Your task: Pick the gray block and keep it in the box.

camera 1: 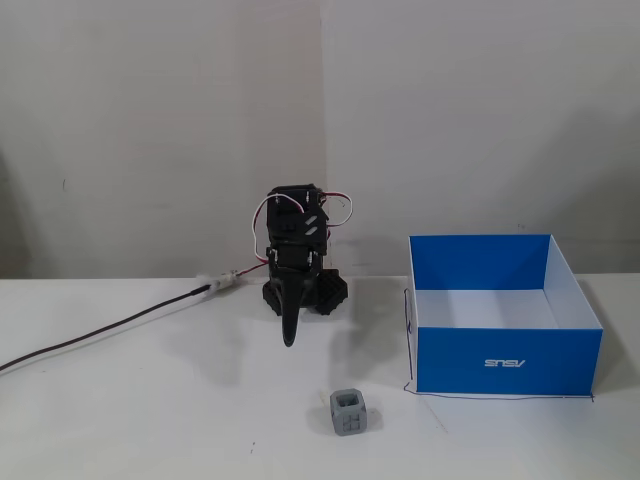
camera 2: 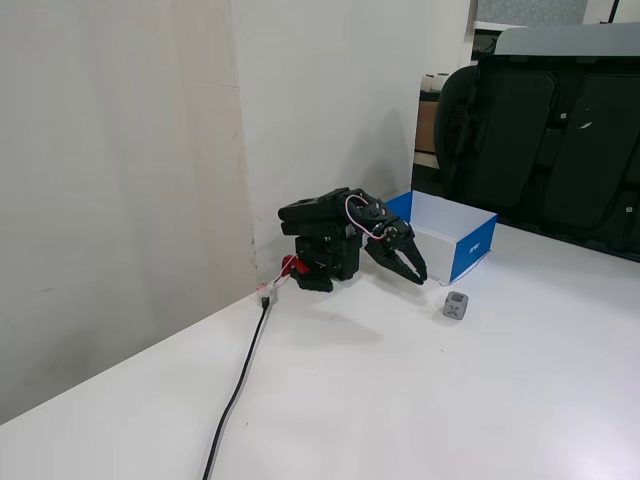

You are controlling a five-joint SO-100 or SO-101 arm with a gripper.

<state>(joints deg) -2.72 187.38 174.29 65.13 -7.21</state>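
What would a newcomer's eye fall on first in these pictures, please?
Probably the bright blue box, white inside, at the right of a fixed view. Next, the black arm folded by the wall, its gripper pointing down over the white table. The small gray block sits alone in front, untouched.
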